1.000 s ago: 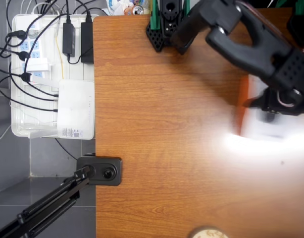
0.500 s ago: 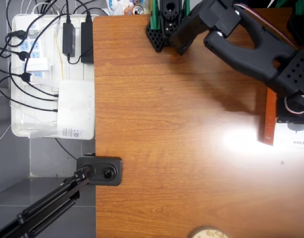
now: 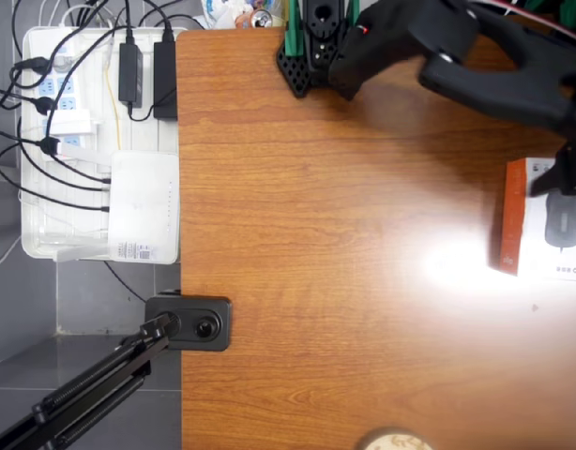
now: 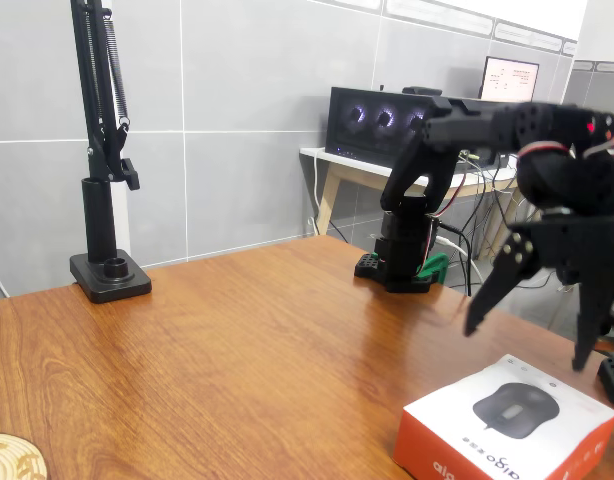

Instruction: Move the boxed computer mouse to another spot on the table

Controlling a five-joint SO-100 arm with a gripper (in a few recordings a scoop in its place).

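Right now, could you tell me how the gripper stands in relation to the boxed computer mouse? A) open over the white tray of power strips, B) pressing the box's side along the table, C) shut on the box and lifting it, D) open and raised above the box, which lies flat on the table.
D: in the fixed view the gripper hangs open above the boxed computer mouse, which lies flat on the table, apart from the fingers.

Office: desk (image 4: 187,340), PC tower (image 4: 382,125), monitor (image 4: 510,78), tiled wall.

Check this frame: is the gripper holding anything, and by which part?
Nothing is held. In the fixed view the gripper hangs open above the mouse box, its fingers apart and clear of it; the box lies flat on the table.
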